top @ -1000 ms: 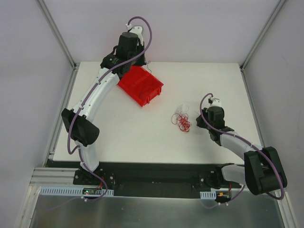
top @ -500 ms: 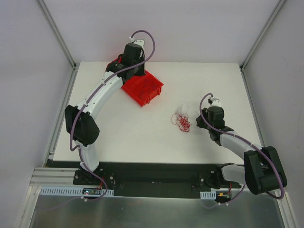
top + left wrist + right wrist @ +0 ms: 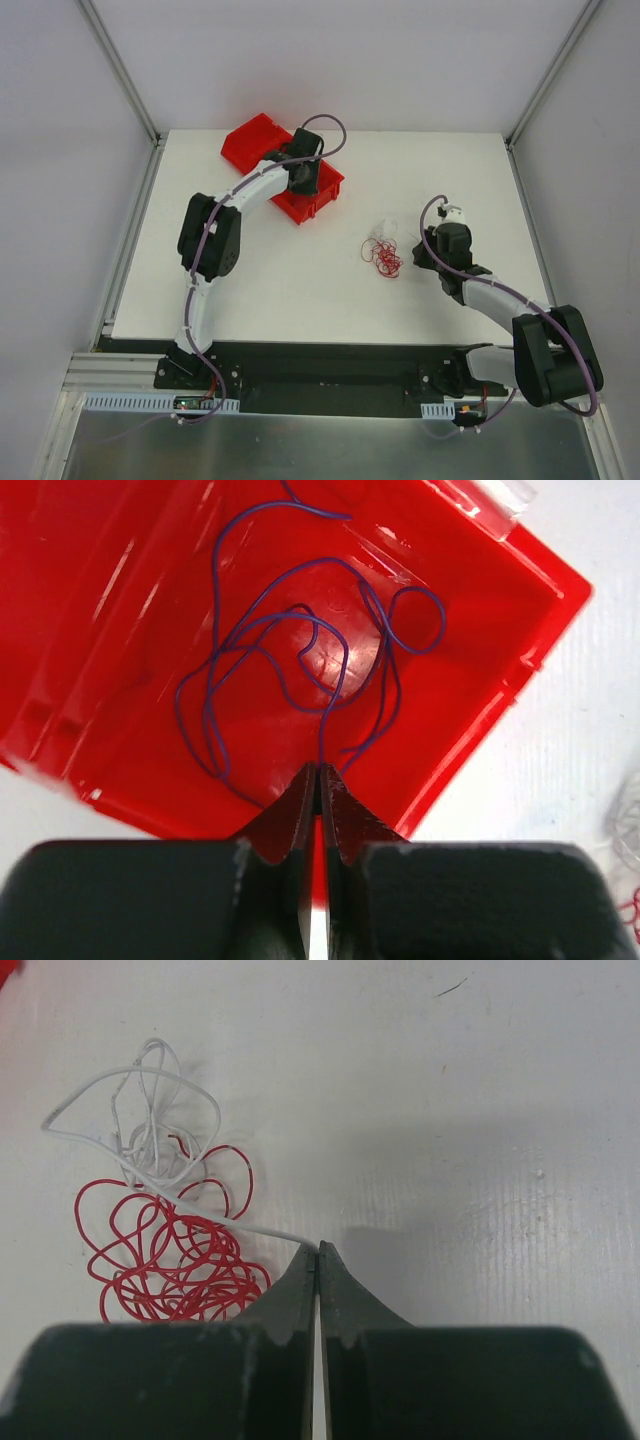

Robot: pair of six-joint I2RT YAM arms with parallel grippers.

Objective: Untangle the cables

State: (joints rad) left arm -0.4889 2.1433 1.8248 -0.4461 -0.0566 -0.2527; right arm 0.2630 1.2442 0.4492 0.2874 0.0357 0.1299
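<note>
A thin purple cable [image 3: 321, 730] lies in loose loops inside the red bin [image 3: 90, 630]. My left gripper [image 3: 320, 770] hangs over the bin's near right part [image 3: 305, 185], shut on one strand of that cable. On the table a curly red cable [image 3: 160, 1260] is tangled with a whitish cable [image 3: 260, 1230]; the tangle also shows in the top view [image 3: 383, 255]. My right gripper [image 3: 318, 1248] sits just right of the tangle [image 3: 420, 252], low on the table, shut on the end of the whitish cable.
The red bin [image 3: 250, 145] stands at the back left of the white table [image 3: 300, 290], partly under my left arm. Grey walls and metal frame posts enclose the table on three sides.
My left arm has swung from behind the bin forward and right, folding its elbow, so its gripper is over the bin. The right arm and the tangle have not moved.
</note>
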